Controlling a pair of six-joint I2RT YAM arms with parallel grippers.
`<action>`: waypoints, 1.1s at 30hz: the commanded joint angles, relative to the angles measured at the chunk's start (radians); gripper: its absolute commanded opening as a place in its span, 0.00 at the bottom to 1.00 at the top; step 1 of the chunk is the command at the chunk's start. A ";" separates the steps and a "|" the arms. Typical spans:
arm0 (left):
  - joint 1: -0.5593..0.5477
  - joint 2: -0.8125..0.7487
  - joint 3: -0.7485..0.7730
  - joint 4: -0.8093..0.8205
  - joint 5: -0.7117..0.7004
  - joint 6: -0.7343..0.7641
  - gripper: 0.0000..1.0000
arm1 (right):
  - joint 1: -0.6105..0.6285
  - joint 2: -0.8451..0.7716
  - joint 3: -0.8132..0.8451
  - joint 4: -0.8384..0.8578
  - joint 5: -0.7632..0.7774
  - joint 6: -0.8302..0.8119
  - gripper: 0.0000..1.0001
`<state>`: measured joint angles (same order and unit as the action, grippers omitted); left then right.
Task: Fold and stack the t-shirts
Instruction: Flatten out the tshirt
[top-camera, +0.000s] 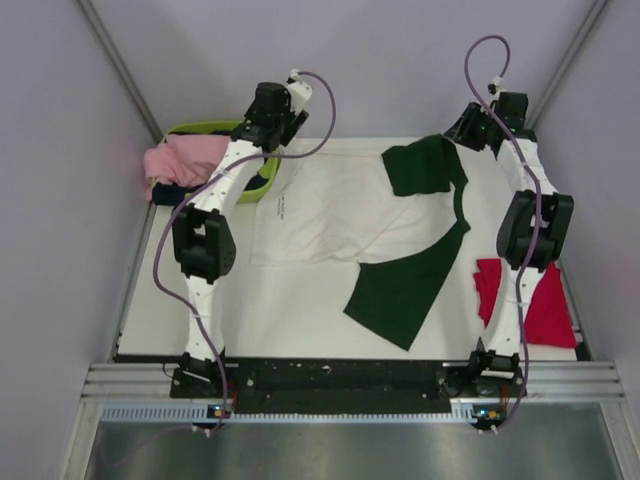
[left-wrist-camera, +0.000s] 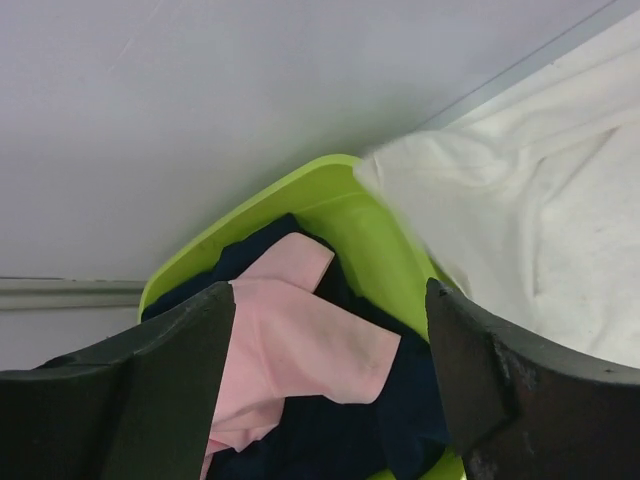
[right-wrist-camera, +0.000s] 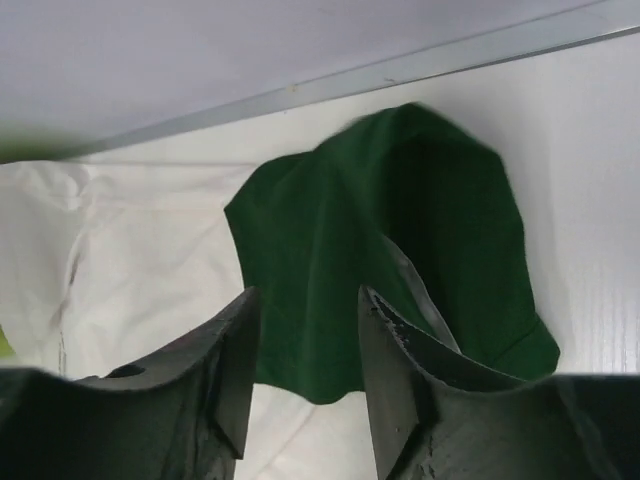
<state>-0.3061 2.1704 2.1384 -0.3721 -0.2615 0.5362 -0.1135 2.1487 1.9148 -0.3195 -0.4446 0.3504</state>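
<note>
Along far edge: left gripper (left-wrist-camera: 330, 295), right gripper (right-wrist-camera: 308, 300) both released, empty; pinch dark green cloth sleeve (right-wrist-camera: 300, 215) of white t-shirt (top-camera: 330, 215) at hem, fold inward.

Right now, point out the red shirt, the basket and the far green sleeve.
red shirt (top-camera: 552, 308): top view, its right half.
basket (left-wrist-camera: 355, 225): left wrist view, inner wall.
far green sleeve (right-wrist-camera: 320, 230): right wrist view, sleeve's middle.

Spread t-shirt (top-camera: 330, 215) lies mid-tabletop (top-camera: 280, 310); second t-shirt (top-camera: 550, 308) at 4 o'clock; basket (top-camera: 205, 127), holding clothes (top-camera: 180, 160), at 10 o'clock.
</note>
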 joint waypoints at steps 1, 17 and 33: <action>0.004 -0.118 0.037 0.066 0.088 -0.009 0.83 | 0.014 -0.004 0.201 -0.123 0.111 0.029 0.49; 0.005 -0.733 -0.961 -0.542 0.515 0.563 0.73 | 0.322 -0.907 -0.948 -0.484 0.494 0.054 0.70; 0.022 -0.538 -1.192 -0.042 0.380 0.607 0.76 | 0.684 -0.888 -1.402 -0.204 0.371 0.433 0.49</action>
<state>-0.2901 1.5970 0.9821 -0.5507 0.1371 1.1286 0.5491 1.1809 0.5617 -0.6891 -0.0418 0.7303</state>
